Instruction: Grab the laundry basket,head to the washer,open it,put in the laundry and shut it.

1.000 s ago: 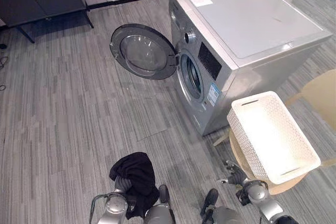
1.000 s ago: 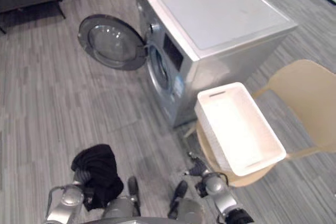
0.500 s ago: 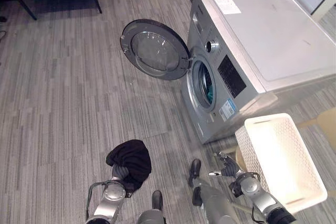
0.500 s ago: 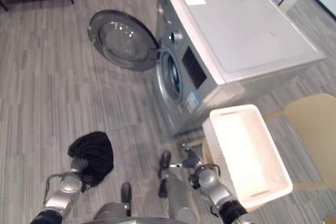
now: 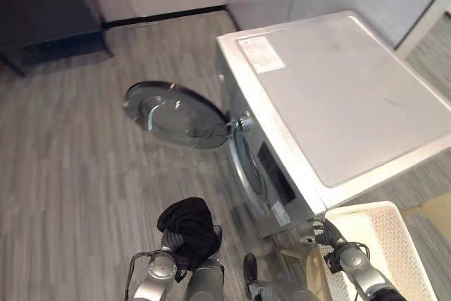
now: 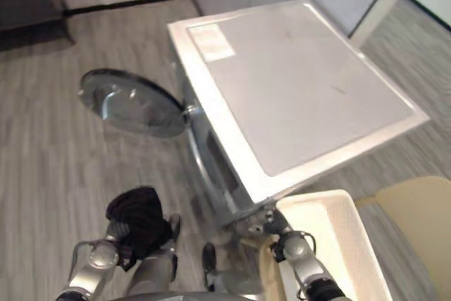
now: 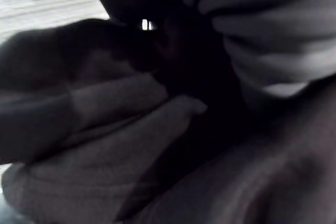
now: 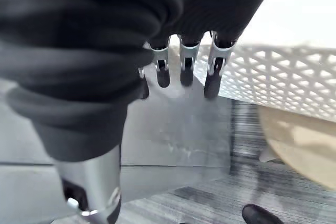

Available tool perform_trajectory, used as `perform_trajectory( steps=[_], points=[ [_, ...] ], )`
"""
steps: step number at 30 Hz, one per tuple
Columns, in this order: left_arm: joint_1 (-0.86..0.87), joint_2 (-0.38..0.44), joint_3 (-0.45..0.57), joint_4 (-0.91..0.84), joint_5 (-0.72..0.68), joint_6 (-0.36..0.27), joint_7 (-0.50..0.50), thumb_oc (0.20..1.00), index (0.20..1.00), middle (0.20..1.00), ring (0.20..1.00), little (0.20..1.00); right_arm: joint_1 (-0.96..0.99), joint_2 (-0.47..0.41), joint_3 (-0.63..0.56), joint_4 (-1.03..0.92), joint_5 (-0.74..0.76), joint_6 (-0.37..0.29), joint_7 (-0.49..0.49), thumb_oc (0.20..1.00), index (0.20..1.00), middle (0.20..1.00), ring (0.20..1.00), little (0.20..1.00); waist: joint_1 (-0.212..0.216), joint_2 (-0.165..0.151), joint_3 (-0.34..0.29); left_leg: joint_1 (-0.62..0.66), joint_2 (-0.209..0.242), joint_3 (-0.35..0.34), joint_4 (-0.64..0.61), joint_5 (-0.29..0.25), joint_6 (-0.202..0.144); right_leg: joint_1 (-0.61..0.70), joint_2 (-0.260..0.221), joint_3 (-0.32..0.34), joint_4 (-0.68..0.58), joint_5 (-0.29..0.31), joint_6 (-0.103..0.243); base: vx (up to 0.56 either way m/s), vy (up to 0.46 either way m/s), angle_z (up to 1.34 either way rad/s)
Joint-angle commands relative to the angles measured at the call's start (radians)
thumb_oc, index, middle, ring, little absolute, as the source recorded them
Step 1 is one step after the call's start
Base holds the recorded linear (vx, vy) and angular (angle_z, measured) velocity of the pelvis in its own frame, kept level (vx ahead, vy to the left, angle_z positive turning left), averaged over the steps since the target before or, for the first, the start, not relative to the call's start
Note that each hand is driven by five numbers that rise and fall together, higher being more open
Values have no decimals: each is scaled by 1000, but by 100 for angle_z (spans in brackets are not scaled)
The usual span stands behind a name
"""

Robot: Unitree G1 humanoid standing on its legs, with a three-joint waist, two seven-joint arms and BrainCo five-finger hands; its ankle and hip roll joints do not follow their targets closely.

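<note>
One black garment (image 5: 189, 225) bunched in left hand (image 5: 171, 246), low, short of washer (image 5: 331, 118). Door (image 5: 173, 113) open. Right hand (image 5: 325, 235) empty, fingers straight, beside basket (image 5: 394, 244). Loading step; next, probably reach garment into drum.

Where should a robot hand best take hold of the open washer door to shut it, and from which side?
Probably at the washer door's free outer rim, farthest from the hinge on the washer. It stands swung wide open, so a robot hand reaching behind it from the floor side could sweep it shut.
</note>
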Motion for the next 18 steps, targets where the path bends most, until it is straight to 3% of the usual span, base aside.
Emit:
perform_trajectory(
  steps=[1,4,7,9,10,13,16,17,18],
  points=[
    [-1,29,-29,-48,55,-38,-16,200,200,200,200,200,19,-14,-34,1,8,-12,-18,1000,1000,1000,1000,1000,-17,2,-64,77,-24,18,-4,-57,-2,-56,-92,-29,119,-136,132,216,138,-87],
    [-5,31,-33,-46,57,-36,-16,200,200,200,200,200,21,-9,-41,7,11,-11,-19,1000,1000,1000,1000,1000,-21,2,-71,94,-23,39,-16,-58,3,-53,-100,-17,123,-136,135,141,116,-35],
    [-49,40,-36,-36,54,-40,5,200,200,200,200,200,-1,20,-50,22,29,-10,-23,1000,1000,1000,1000,1000,-45,6,-83,152,-7,174,-64,-81,27,-89,-128,-9,175,-125,166,141,211,-38],
    [-53,43,-32,-42,46,-41,11,200,200,200,200,200,-16,26,-45,26,30,-10,-22,1000,1000,1000,1000,1000,-38,6,-84,155,2,202,-72,-80,27,-107,-133,-29,190,-114,172,10,101,-125],
    [-54,45,-26,-53,36,-44,16,200,200,200,200,200,-30,32,-39,29,29,-10,-22,1000,1000,1000,1000,1000,-29,5,-81,169,11,235,-83,-85,28,-126,-144,-67,209,-105,179,1,63,-192],
    [-37,49,-6,-52,19,-49,28,200,200,200,200,200,-50,55,-27,51,27,-10,-25,1000,1000,1000,1000,1000,0,3,-88,209,33,314,-91,-104,29,-134,-203,-263,205,-98,182,26,44,-132],
    [-25,44,-1,-44,22,-48,25,200,200,200,200,200,-44,50,-28,63,20,-9,-26,1000,1000,1000,1000,1000,-1,-3,-95,227,25,319,-89,-113,33,-115,-194,-237,176,-90,185,41,6,-78],
    [61,-12,91,7,-69,-51,21,200,200,200,200,200,25,-19,-205,173,105,-40,-83,1000,1000,1000,1000,1000,3,39,-94,215,27,316,-98,-107,26,-95,-201,-275,76,-60,202,43,10,-4],
    [65,-10,93,10,-68,-49,17,200,200,200,200,200,24,-15,-198,181,105,-39,-77,1000,1000,1000,1000,1000,7,37,-98,226,29,315,-111,-102,24,-92,-197,-279,76,-63,201,24,5,8]
  ],
)
